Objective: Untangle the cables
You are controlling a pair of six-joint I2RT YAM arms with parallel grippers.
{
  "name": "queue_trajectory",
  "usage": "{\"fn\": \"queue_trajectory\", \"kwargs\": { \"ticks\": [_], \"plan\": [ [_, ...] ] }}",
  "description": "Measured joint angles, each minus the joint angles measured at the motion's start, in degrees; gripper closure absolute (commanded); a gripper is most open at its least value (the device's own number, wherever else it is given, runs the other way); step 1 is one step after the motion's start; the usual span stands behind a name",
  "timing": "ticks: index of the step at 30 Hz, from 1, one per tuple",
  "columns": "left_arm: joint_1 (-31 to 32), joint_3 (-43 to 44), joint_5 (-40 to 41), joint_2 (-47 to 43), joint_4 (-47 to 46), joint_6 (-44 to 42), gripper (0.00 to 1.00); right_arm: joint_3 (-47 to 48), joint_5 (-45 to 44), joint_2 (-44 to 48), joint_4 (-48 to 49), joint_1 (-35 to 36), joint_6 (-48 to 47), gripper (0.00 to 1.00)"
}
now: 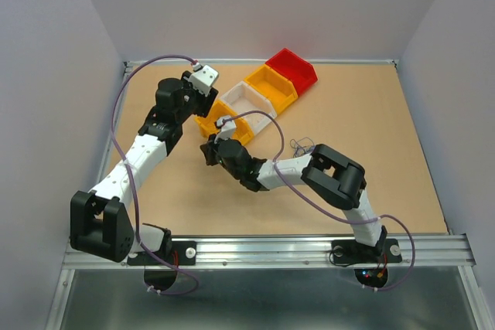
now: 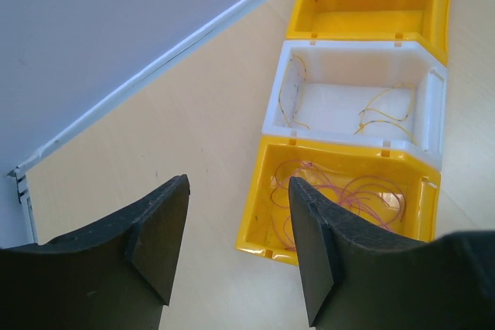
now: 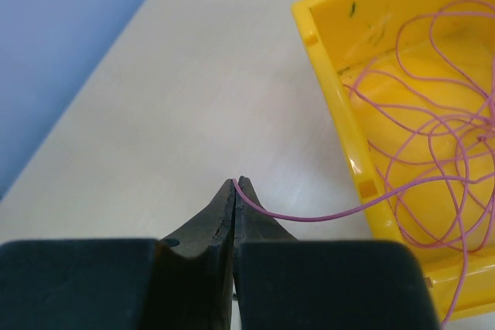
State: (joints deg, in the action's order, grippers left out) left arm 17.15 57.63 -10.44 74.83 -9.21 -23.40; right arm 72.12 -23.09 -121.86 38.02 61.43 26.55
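Note:
My right gripper [image 3: 234, 182] is shut on the end of a thin purple cable [image 3: 309, 218]. That cable runs over the wall of the near yellow bin [image 3: 340, 113] into a loose coil of purple cables [image 3: 433, 152] inside. In the top view the right gripper [image 1: 209, 151] sits just in front of that bin [image 1: 207, 126]. A small dark wad of cables [image 1: 302, 146] lies on the table beside the right arm. My left gripper [image 2: 240, 183] hangs open over bare table, with nothing between its fingers, close to the same bin [image 2: 259, 191].
A row of bins runs diagonally to the back right: the near yellow one, a white bin [image 2: 278, 90] holding yellow cables [image 2: 379, 113], an empty yellow bin [image 2: 363, 28] and a red bin [image 1: 291, 67]. White walls enclose the table.

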Motion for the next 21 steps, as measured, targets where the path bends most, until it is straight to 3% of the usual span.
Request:
{"fn": "queue_trajectory", "kwargs": {
  "ticks": [8, 21],
  "plan": [
    [0.0, 0.0, 0.0, 0.0, 0.0, 0.0, 0.35, -3.3, 8.1, 5.4, 1.8, -3.9, 2.9, 1.0],
    [0.0, 0.0, -0.3, 0.0, 0.0, -0.7, 0.35, -5.6, 23.4, 6.0, 7.6, -13.8, 10.0, 0.99]
  ]
}}
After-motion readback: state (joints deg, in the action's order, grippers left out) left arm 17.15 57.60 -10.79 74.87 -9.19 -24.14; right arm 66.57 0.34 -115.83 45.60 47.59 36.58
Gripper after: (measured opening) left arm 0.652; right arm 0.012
